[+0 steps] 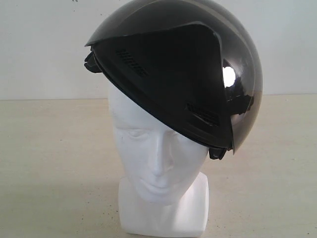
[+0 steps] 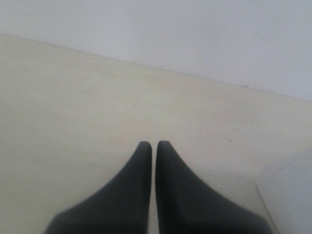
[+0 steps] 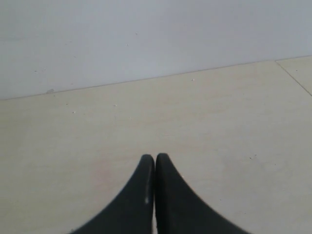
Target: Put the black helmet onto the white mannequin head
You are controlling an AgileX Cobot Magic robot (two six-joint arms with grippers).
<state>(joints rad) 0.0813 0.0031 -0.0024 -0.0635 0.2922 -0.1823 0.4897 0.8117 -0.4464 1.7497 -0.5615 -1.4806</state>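
The round glossy black helmet with its smoky visor sits on the smooth white mannequin head, its rim sloping lower on the right, so the placement looks done though crooked. The left gripper and right gripper are both closed and empty. Each hangs over the pale worktop, probably to leave the helmet undisturbed.

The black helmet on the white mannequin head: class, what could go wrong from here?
1. The black helmet sits crooked on the white mannequin head, rim sloping low across one side of the face; it might slide off.
2. Wider than the head on its short neck base, it may make the pair easy to topple.
3. The left gripper and right gripper are shut on nothing, so nothing steadies it.
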